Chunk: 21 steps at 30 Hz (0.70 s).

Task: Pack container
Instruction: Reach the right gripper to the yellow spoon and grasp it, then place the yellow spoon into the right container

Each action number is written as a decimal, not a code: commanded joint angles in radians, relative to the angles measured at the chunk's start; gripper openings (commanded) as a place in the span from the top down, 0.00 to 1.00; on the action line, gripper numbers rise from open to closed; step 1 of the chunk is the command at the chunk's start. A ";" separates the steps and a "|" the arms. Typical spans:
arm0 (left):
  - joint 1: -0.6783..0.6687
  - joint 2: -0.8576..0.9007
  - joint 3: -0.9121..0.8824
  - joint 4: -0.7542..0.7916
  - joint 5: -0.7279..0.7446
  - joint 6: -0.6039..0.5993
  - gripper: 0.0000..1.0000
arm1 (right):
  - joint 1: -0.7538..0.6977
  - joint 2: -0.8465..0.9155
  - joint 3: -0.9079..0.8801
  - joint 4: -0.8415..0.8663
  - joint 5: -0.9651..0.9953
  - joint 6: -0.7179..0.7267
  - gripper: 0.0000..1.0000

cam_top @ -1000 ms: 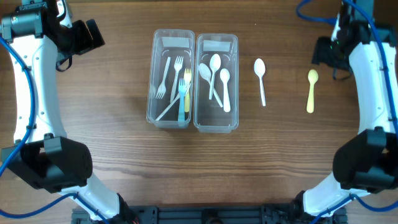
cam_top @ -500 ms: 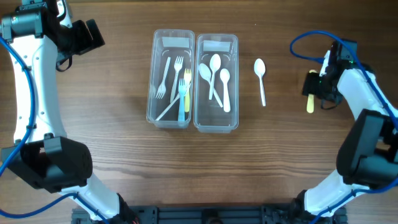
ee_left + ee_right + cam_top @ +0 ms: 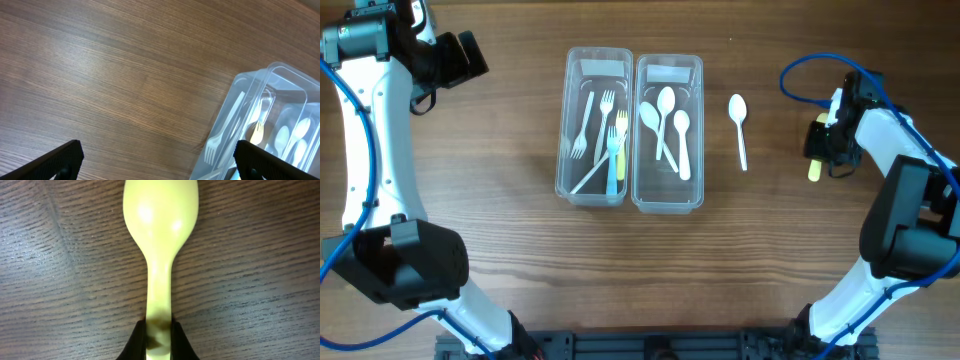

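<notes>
Yellow plastic marks the piece that matters: the yellow spoon (image 3: pixel 159 240) is laid flat on the wooden table (image 3: pixel 520 260), well to the right of both clear containers. A loose white spoon (image 3: pixel 739 125) lies between it and them. In the right wrist view its long axis is seen running straight out from the right gripper (image 3: pixel 159 339), with the bowl at the far end. The handle is drawn back between the two black fingertips (image 3: pixel 134 341). These are pressed against the handle on either side, so the jaws are judged closed on it, low on the stem (the bowl itself is left free). From overhead only the bowl's tip and the handle's tail show past the gripper.

The right arm is folded in over the spoon with its wrist pointed down at the table. The left gripper (image 3: pixel 160 160) is held far off at the table's left back corner, its fingers spread wide on nothing.

The carry is judged to run leftward, over the white spoon, to the spoon container (image 3: pixel 700 130), not the fork container (image 3: pixel 560 130).
</notes>
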<state>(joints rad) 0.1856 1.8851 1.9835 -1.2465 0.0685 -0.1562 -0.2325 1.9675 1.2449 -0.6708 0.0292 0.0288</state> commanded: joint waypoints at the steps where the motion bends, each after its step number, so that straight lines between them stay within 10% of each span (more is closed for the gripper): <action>1: 0.003 0.012 0.012 0.000 0.001 -0.009 0.00 | 0.003 0.016 0.074 -0.077 -0.016 0.001 0.96; 21: 0.002 0.012 0.012 0.000 0.001 -0.009 0.00 | 0.501 -0.203 0.350 -0.159 -0.206 0.145 0.96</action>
<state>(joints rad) 0.1856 1.8851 1.9835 -1.2469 0.0685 -0.1562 0.1787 1.7340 1.5978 -0.8585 -0.1394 0.1215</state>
